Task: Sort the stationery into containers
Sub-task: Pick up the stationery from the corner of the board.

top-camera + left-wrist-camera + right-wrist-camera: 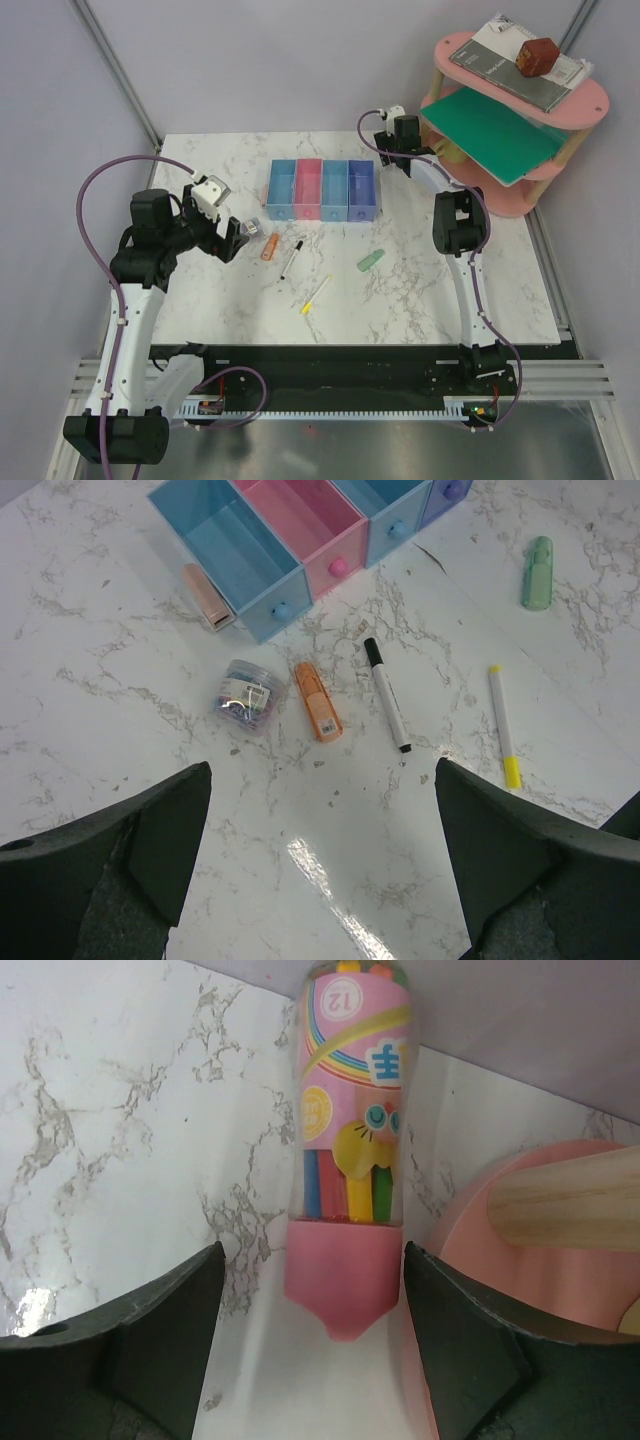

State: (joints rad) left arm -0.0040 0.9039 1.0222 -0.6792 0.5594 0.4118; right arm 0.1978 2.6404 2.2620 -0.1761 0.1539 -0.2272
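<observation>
Left gripper (pixel 322 780): jaws apart, over the table (pixel 120 680). Right gripper (pixel 312 1250): jaws apart, straddling a crayon tube (pixel 345 1160) beside the shelf (pixel 520 1300). Pen (pixel 386 693), pencil (pixel 503 723), orange eraser (pixel 317 701) and green eraser (pixel 538 572) lie loose before the bins (pixel 270 610).

The row of four bins (pixel 322 189) stands at the middle back of the bench (pixel 450 290). A third eraser (pixel 207 597) lies against the bins' left end. Before the bins, from left to right, lie a small jar (pixel 252 228), an eraser (pixel 269 247), a pen (pixel 291 259), a pencil (pixel 315 295) nearest the front, and a second eraser (pixel 370 261). The round shelf (pixel 590 100) stands at the back right with books (pixel 520 65) on its top tier. A crayon tube (pixel 350 1160) lies just beside its foot.
</observation>
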